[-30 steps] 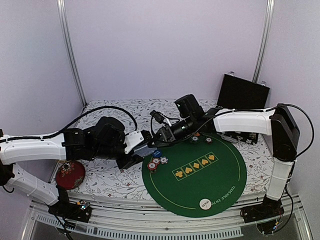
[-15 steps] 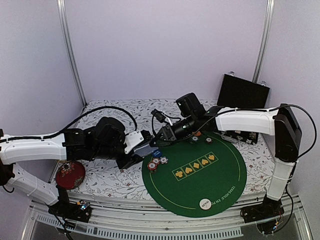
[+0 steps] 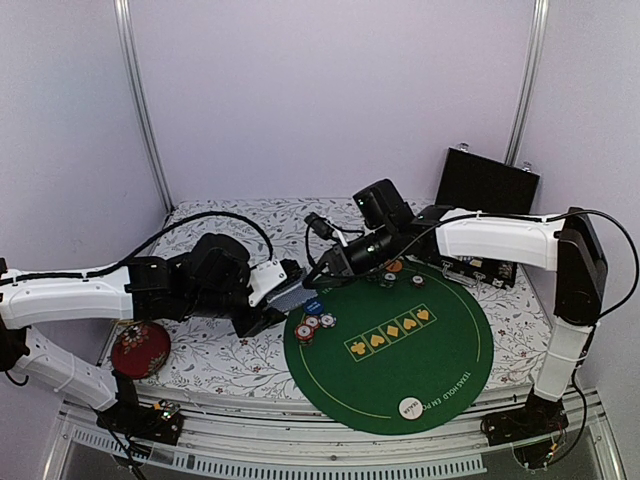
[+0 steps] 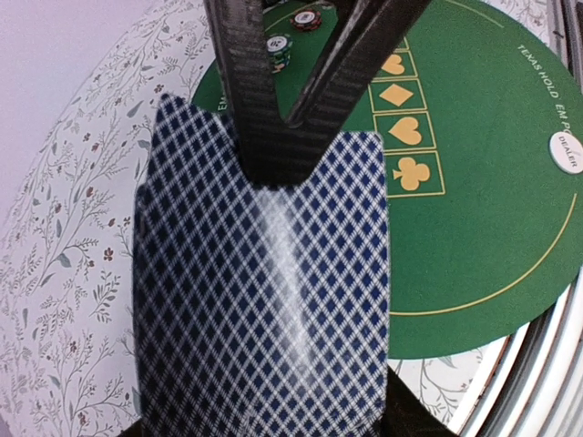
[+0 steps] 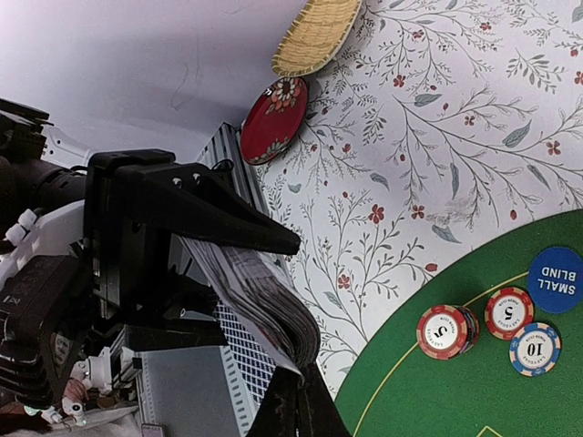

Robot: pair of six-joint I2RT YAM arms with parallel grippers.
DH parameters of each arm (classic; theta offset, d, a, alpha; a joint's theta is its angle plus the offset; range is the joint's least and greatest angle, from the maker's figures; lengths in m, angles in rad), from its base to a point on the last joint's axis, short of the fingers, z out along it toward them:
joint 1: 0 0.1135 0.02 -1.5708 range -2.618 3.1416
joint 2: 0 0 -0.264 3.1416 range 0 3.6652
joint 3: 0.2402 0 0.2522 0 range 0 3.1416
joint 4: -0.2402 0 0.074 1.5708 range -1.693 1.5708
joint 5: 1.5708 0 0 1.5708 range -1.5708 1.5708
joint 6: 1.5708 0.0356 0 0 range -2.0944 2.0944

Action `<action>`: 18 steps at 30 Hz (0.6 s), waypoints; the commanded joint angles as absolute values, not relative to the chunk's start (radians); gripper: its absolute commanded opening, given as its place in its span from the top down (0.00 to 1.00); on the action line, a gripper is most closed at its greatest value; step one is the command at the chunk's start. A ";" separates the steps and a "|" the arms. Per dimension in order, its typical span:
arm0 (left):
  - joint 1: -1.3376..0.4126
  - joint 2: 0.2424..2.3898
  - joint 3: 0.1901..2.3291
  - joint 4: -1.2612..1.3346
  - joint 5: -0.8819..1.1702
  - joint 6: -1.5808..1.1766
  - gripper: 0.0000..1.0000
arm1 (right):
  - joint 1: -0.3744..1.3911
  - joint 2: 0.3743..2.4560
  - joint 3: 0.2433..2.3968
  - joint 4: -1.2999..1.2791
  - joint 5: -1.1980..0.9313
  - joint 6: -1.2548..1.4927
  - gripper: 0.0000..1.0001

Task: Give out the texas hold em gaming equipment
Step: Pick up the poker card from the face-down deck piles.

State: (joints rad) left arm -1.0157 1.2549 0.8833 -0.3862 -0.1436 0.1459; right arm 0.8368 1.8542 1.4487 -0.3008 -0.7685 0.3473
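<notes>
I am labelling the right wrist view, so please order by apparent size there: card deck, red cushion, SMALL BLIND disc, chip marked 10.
1. card deck, helped by nearness to the camera
2. red cushion
3. SMALL BLIND disc, cut by the frame edge
4. chip marked 10, only slightly smaller

Red cushion lies just beside straw basket on floral tablecloth.

top external view looks down from high on the near side over the whole round green mat. left wrist view sits tight above the card deck; right wrist view faces it edge-on, close. all three share deck and mat.
</notes>
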 commanded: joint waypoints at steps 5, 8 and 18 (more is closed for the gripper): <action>-1.000 1.255 0.871 -0.353 -0.139 0.139 0.48 | 0.830 1.800 1.501 -0.376 -0.701 0.303 0.98; -0.999 1.253 0.869 -0.352 -0.138 0.140 0.48 | 0.831 1.790 1.510 -0.393 -0.686 0.292 0.98; -0.994 1.246 0.866 -0.349 -0.134 0.137 0.48 | 0.818 1.734 1.522 -0.424 -0.691 0.261 0.98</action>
State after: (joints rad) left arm -1.0096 1.2549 0.8757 -0.3824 -0.1425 0.1452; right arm 0.8352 1.7950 1.4986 -0.4026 -0.7036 0.2863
